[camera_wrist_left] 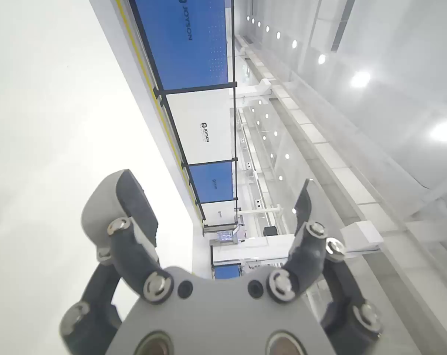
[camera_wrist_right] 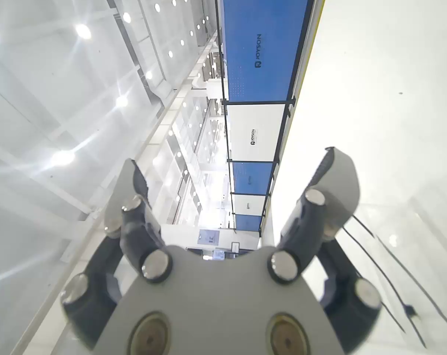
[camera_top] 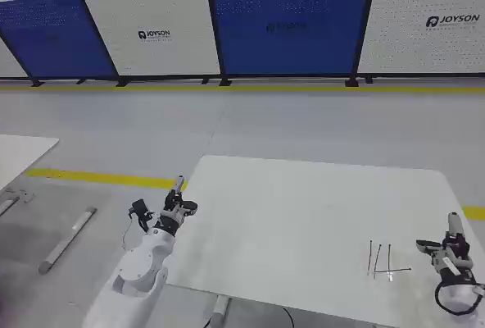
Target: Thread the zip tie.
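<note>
**A:** What are the tools doing?

**B:** The left gripper point(camera_wrist_left: 219, 190) has its two dark-padded fingers spread wide with nothing between them. The right gripper point(camera_wrist_right: 232, 164) is the same: jaws apart and empty.

**A:** And where are they?

**B:** Seen from above, the left gripper is at the 9 o'clock edge of the white rectangular table point(camera_top: 308, 213). The right gripper hangs just inside the table's edge, between 3 and 4 o'clock.

**A:** And the task's thing?

**B:** The thin black plastic zip ties point(camera_top: 380, 261) lie flat on the table at about 4 o'clock. They are near the right gripper, at its 9 o'clock, and well apart from the left one. Neither gripper touches them.

**A:** So how far along is it?

**B:** I judge it to be at the very start. No tie is picked up and no loop is formed. What is left is to grasp one, bring its tail to its head, and feed it through.

**A:** Is anything hard to make out?

**B:** I think I see three strands side by side with a fourth lying across their near ends, but I can't be sure of the count. The ties are too fine to tell heads from tails from above. In the right wrist view the strands run out of frame behind a finger.
</note>
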Tool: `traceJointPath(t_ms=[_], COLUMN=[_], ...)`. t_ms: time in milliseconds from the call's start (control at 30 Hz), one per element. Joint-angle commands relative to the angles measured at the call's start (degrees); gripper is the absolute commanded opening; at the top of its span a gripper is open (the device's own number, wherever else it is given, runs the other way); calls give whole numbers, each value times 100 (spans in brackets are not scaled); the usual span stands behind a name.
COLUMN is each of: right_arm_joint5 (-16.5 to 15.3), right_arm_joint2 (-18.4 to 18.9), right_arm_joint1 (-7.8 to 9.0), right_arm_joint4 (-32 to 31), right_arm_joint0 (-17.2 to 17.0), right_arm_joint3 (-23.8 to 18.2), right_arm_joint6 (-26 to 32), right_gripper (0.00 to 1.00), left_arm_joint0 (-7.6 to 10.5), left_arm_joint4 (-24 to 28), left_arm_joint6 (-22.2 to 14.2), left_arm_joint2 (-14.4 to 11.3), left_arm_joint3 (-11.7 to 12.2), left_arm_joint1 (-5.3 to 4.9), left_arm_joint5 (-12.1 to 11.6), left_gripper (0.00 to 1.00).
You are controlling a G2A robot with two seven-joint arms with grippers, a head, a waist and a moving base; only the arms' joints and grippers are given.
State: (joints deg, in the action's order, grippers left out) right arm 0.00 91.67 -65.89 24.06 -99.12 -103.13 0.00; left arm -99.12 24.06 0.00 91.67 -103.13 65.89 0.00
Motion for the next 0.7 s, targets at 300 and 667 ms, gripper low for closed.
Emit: traceJointPath(t_ms=[300,667], right_arm_joint5=[455,1102], right_arm_joint2=[274,799], right_arm_joint1=[80,264], right_arm_joint4=[-148,-721], right_arm_joint0=[193,542], right_arm_joint3=[20,-134], right_arm_joint6=[1107,2876], right_gripper=[100,100], left_arm_joint0=[0,0], left_arm_joint4=[0,0], left_arm_joint6=[0,0], left_arm_joint2=[0,0], left_arm_joint3=[0,0], left_arm_joint1=[0,0], left_arm_joint5=[0,0], left_gripper=[100,100])
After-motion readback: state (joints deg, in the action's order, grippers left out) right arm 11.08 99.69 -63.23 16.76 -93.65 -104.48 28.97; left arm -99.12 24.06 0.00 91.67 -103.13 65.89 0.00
